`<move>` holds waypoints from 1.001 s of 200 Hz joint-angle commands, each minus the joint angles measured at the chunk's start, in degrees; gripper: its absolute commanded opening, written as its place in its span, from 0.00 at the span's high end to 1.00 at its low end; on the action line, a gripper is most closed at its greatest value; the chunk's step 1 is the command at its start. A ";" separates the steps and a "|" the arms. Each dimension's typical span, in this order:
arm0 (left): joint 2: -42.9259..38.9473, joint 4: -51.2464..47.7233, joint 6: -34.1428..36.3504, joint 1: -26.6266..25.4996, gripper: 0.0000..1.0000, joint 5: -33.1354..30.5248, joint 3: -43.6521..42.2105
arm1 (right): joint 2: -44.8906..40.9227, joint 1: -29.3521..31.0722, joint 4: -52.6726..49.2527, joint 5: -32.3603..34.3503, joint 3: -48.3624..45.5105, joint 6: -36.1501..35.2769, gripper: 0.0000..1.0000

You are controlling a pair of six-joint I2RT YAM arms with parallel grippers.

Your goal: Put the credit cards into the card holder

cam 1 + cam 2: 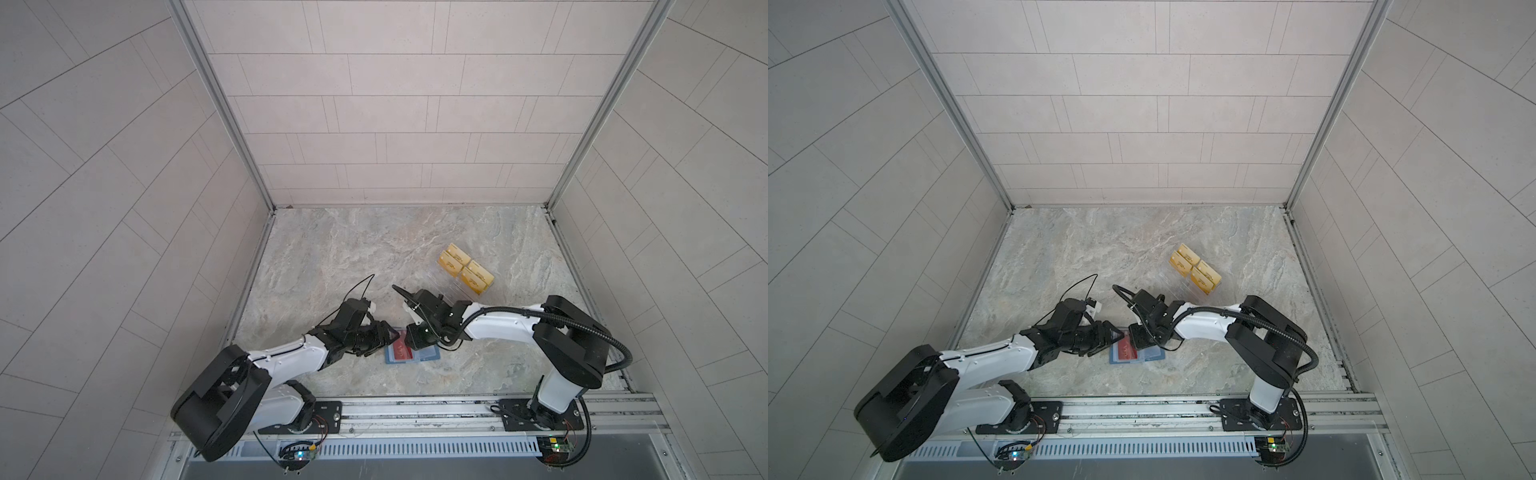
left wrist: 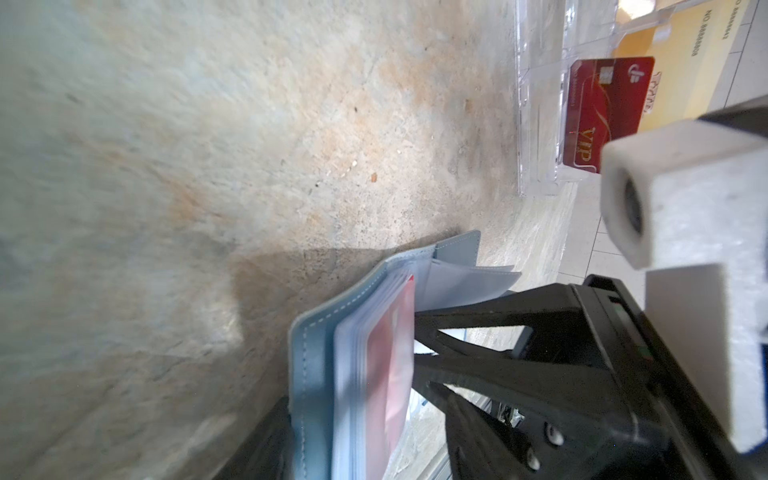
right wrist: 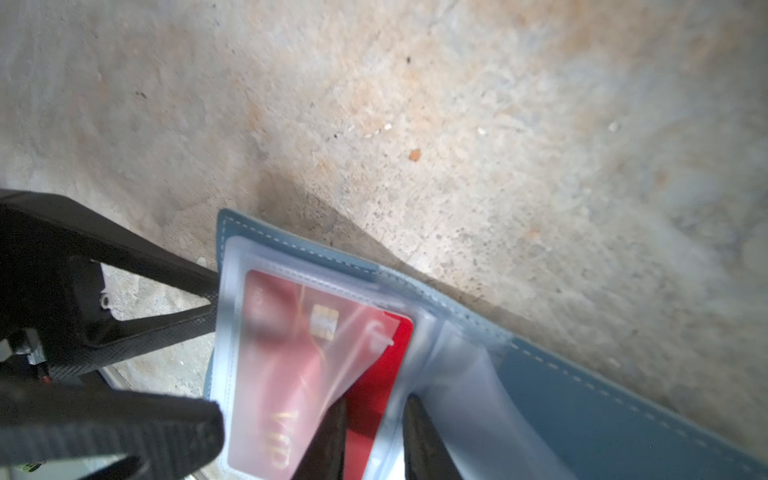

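Red VIP card [image 3: 386,353] at open right fingers [image 3: 374,401], half slid into card holder [image 3: 582,395]; left hand [image 3: 214,353] at holder edge, grip can't be told. 2nd card [image 2: 598,112] not yet pulled from acrylic rack [image 2: 540,124].

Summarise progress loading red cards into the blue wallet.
Done: no card fully sleeved. In hand: one red plastic VIP card sits mostly inside a clear sleeve of the open slate-blue leather card holder, one end exposed, right gripper at that end, left gripper at the holder's edge. Remaining: another red VIP card stands in the clear acrylic rack.
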 commanded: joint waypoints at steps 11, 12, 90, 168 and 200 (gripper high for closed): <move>-3.66 6.15 -0.18 -0.90 0.38 4.16 0.36 | 3.38 1.32 0.69 -1.37 -2.46 1.41 0.73; -3.69 6.10 -0.14 -0.90 0.38 4.14 0.34 | 3.40 1.30 0.74 -1.39 -2.48 1.43 0.73; 1.35 12.72 -2.57 -1.52 0.47 7.49 -0.25 | 4.27 1.41 4.26 -2.37 -3.32 3.17 0.73; 3.08 -8.36 4.73 -2.66 0.78 -1.12 6.39 | -0.50 1.40 2.02 -0.99 -2.56 2.35 0.68; 2.41 -15.42 6.71 -2.66 0.90 -5.20 8.82 | -4.65 1.37 -4.39 4.16 -2.57 -0.43 0.63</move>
